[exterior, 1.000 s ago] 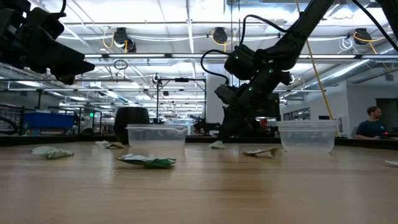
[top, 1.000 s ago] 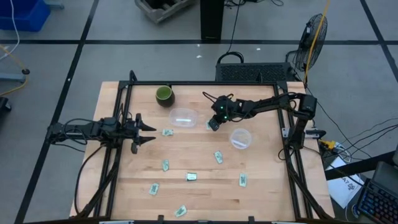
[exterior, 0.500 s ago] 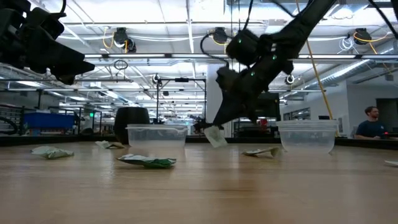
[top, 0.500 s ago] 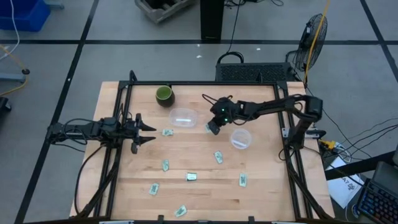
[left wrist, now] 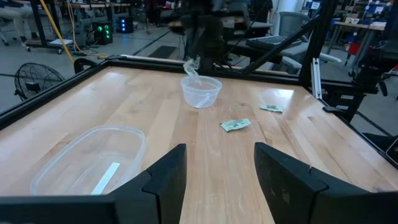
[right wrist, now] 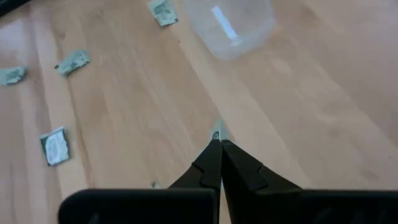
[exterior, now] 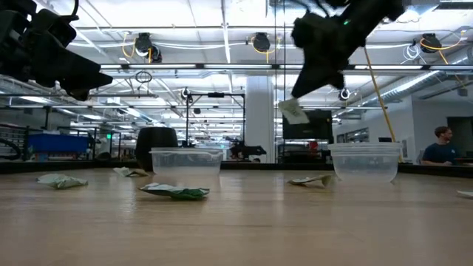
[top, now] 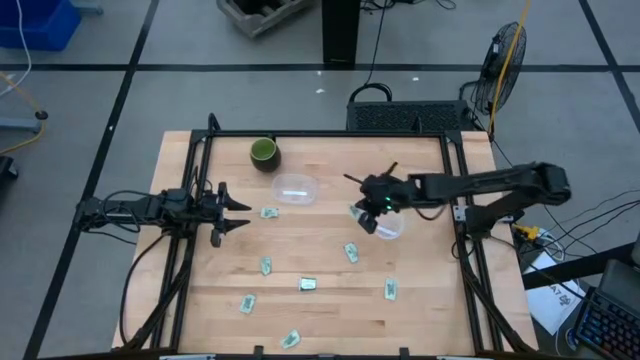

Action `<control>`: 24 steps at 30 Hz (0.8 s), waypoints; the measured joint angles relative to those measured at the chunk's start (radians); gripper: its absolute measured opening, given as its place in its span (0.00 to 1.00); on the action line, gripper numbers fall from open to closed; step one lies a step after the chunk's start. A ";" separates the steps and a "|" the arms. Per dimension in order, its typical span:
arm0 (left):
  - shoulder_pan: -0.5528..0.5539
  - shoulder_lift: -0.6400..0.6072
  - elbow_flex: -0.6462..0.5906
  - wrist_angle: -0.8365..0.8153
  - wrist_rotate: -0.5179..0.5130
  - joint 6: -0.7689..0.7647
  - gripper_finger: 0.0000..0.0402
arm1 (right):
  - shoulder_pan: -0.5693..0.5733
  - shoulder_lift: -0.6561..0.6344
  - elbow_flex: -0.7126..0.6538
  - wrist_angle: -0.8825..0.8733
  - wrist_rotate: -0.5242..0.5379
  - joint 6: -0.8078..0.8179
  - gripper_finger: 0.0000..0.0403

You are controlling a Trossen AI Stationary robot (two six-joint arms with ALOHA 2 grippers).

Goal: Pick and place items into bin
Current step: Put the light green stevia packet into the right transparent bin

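Your left gripper (top: 235,210) hovers with fingers spread at the table's (top: 420,300) nine o'clock edge. Seven packets (top: 266,265) lie scattered across the wood from nine through six toward four o'clock. Right of centre, your right gripper (top: 366,218) is pinched on one packet (exterior: 293,111) (held well above the wood), just at the round container's (top: 387,224) nine o'clock rim.

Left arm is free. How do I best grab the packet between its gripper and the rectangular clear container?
Pinch the packet across its shorter width, coming straight down from above: it lies flat on the table, so a sideways approach finds no edge. It sits apart from the container, leaving room for the open left gripper.
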 joint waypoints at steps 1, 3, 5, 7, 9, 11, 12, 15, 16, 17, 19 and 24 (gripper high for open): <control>0.000 0.000 0.000 0.000 0.000 0.000 0.48 | 0.022 -0.020 0.000 -0.025 0.034 0.015 0.00; 0.000 0.000 0.000 0.000 0.000 0.000 0.48 | 0.063 -0.054 0.000 -0.081 0.107 0.047 0.00; 0.000 0.000 0.000 0.000 0.000 0.000 0.48 | 0.101 -0.077 0.000 -0.128 0.179 0.089 0.00; 0.000 0.000 0.000 0.000 0.000 0.000 0.48 | 0.134 -0.088 0.000 -0.175 0.237 0.130 0.00; 0.000 0.000 0.000 0.000 0.000 0.000 0.48 | 0.162 -0.090 -0.001 -0.206 0.277 0.163 0.00; 0.000 0.000 0.000 0.000 0.000 0.000 0.48 | 0.180 -0.090 -0.007 -0.199 0.288 0.170 0.00; 0.000 0.000 0.000 0.000 0.000 0.000 0.48 | 0.183 -0.090 -0.011 -0.188 0.282 0.163 0.00; 0.000 0.000 0.000 0.000 0.000 0.000 0.48 | 0.177 -0.074 -0.020 -0.136 0.247 0.117 0.00; 0.000 0.000 0.000 0.000 0.000 0.000 0.48 | 0.169 -0.067 -0.027 -0.111 0.233 0.091 0.00; 0.000 0.000 0.000 0.000 0.000 0.000 0.48 | 0.160 -0.054 -0.034 -0.084 0.229 0.069 0.01; 0.000 0.000 0.000 0.000 0.000 0.000 0.48 | 0.128 -0.024 -0.041 -0.012 0.210 0.032 0.03; 0.000 0.000 0.000 0.002 0.000 0.000 0.48 | -0.003 0.062 -0.044 0.016 0.104 -0.034 0.12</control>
